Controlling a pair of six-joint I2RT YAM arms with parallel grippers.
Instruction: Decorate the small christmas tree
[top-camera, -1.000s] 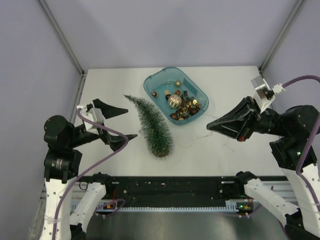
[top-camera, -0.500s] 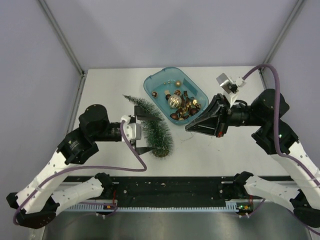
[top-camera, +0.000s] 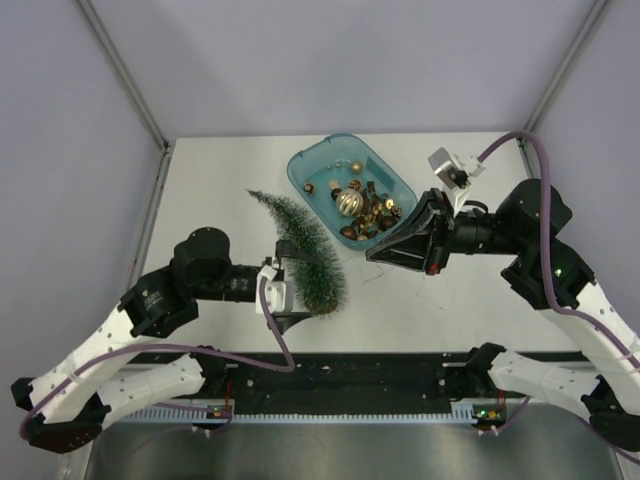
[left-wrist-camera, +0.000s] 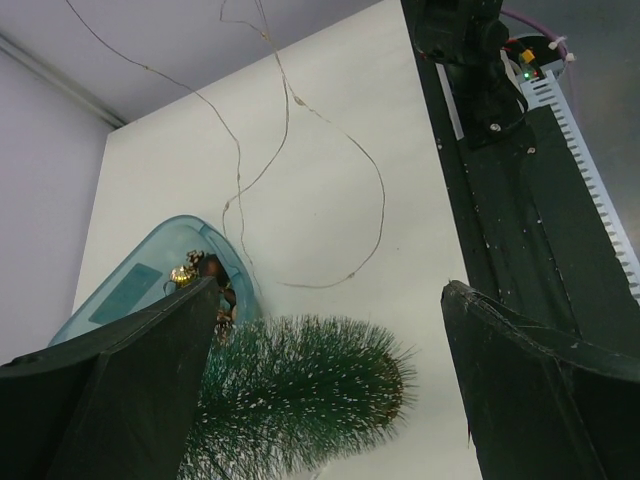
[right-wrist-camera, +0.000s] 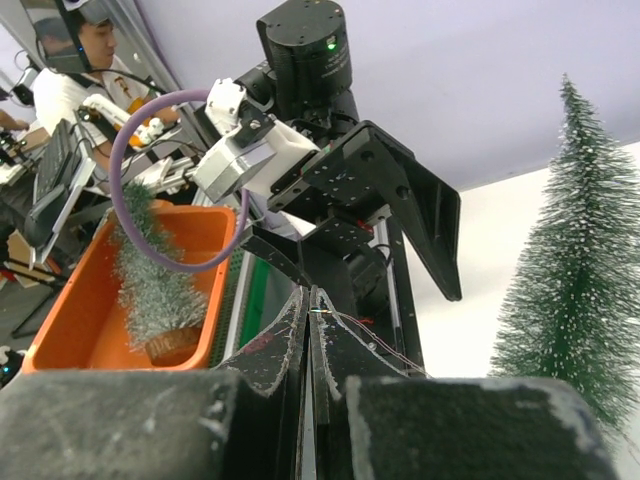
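Left tool (top-camera: 295, 286) now straddles the small christmas tree (top-camera: 295, 225), jaws wide.

The small christmas tree (top-camera: 305, 245) stood upright on the white table (top-camera: 220, 180), its tip pointing up and its wide end down. The left tool (top-camera: 300, 285) reached in from the left with its jaws spread wide, one finger on each side of the tree's lower part; contact could not be made out. Beyond the tree sat a teal tray (top-camera: 293, 172) holding gold, silver and brown ornaments (top-camera: 350, 203). The right tool (top-camera: 374, 254) came in from the right with its jaws pressed together, its tip just beside the tray's near rim. A thin wire (top-camera: 372, 272) hung from that tip, held in the jaws.
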